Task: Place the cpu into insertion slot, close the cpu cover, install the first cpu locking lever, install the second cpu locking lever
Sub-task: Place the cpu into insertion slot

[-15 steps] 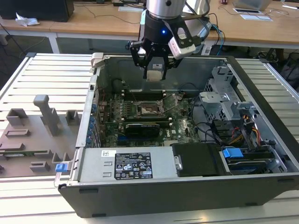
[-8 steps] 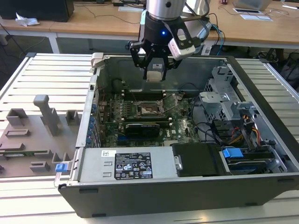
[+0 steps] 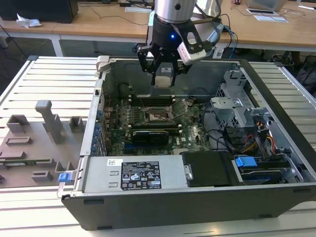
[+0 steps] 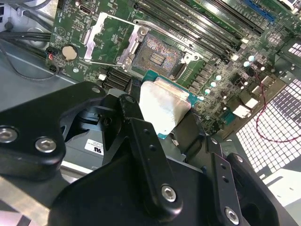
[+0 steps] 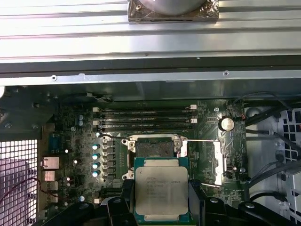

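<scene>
Gripper point(image 3: 163, 75): hanging in the upper middle of the exterior view, over the open computer case point(image 3: 197, 207); its fingers point(image 5: 128, 200) are pinching two opposite edges of the chip point(image 5: 161, 190), closed just to its width.
Chip: being held flat with its silver top facing the first wrist view, raised well clear of the board (no contact with the socket).
Socket point(image 5: 154, 149): sitting uncovered on the green board near the middle of the exterior view, its dark centre showing.
Cover point(image 5: 217, 160): lying swung open just beside the socket, a silvery frame.
Memory slots point(image 5: 146, 117): running in long dark rows just beside the socket.
Case: resting on a slatted table point(image 3: 49, 74), filling the exterior view's middle and right.
</scene>
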Controlling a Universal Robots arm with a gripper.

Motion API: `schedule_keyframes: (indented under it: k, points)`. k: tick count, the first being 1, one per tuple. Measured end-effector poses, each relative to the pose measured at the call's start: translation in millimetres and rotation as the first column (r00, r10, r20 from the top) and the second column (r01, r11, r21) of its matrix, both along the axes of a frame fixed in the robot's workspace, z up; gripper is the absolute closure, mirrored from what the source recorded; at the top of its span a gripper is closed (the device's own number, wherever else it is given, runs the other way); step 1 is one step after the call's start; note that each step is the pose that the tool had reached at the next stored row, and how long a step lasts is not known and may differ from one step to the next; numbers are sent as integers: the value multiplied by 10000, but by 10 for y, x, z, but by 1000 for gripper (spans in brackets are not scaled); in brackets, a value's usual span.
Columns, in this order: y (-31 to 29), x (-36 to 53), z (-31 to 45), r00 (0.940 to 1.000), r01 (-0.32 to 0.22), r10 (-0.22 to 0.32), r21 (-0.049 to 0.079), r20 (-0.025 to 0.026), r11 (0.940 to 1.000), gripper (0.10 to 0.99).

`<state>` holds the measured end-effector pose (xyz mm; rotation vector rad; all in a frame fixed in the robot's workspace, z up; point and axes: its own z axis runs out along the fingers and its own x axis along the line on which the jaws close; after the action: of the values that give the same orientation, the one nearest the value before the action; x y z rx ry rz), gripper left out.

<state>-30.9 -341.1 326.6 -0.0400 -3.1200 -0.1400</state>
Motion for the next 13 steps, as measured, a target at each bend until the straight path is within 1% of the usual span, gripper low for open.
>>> schedule_keyframes:
  k: [13]
  points:
    - [0, 0, -87, 10000, 0, 0, 0, 0, 10000, 545]
